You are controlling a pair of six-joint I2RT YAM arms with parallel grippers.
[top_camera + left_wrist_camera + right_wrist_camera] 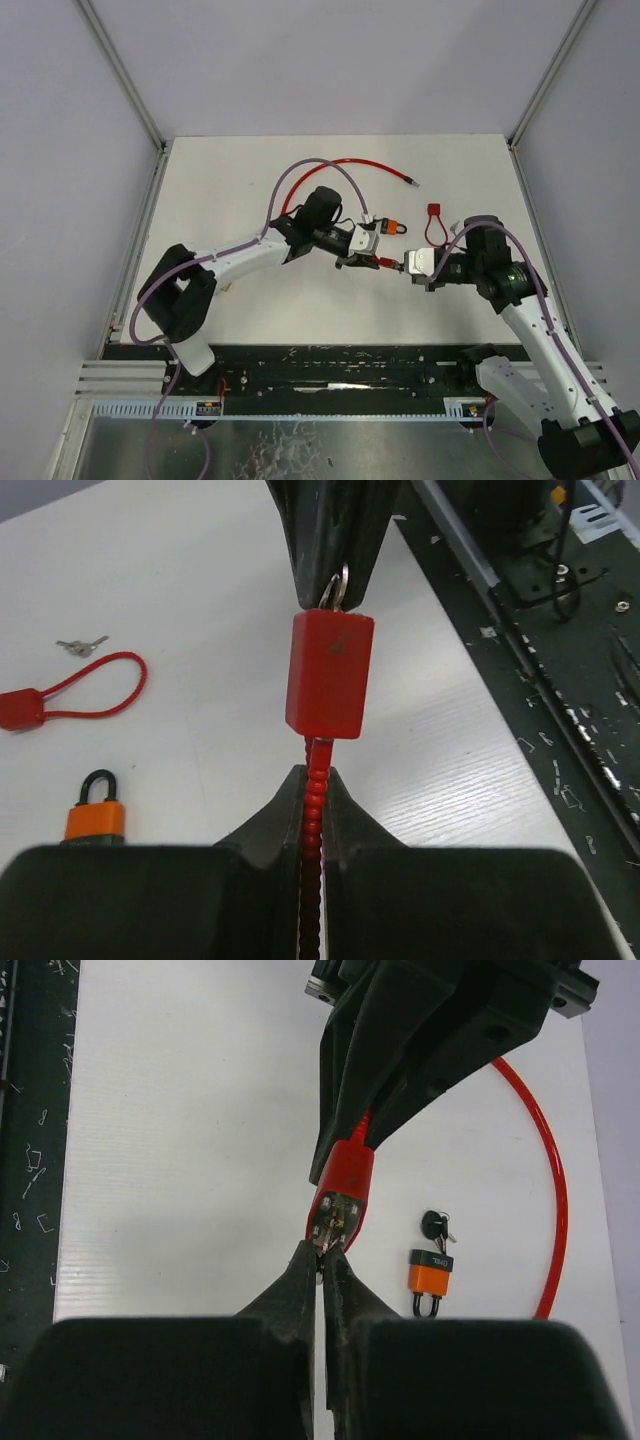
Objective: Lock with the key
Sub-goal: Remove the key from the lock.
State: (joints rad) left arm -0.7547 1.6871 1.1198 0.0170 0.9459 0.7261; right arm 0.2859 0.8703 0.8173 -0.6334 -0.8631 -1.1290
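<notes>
The red lock body [330, 675] hangs in the air between the two arms above the bench [240, 190], so that neither end drags on the surface. The left claw [315, 785] is pinched tight on the ribbed cable [314, 815] right where it leaves the lock body; holding that close likely stops the body from swinging or twisting when the key is turned. A separate red cable lies behind in a long curve on the bench.

The right claw [322, 1258] comes from the opposite side, its tips closed narrow on the key [331, 1232], which sits at the keyhole face of the lock body. How deep the key is seated I cannot tell. In the left wrist view a metal key ring [338, 583] shows just between the right claw's tips and the body. The two claws line up along one axis, which suits a clean wrist roll to turn the key.

An orange padlock [430, 1272] and a small red loop lock [22, 708] lie apart on the bench, out of the way
</notes>
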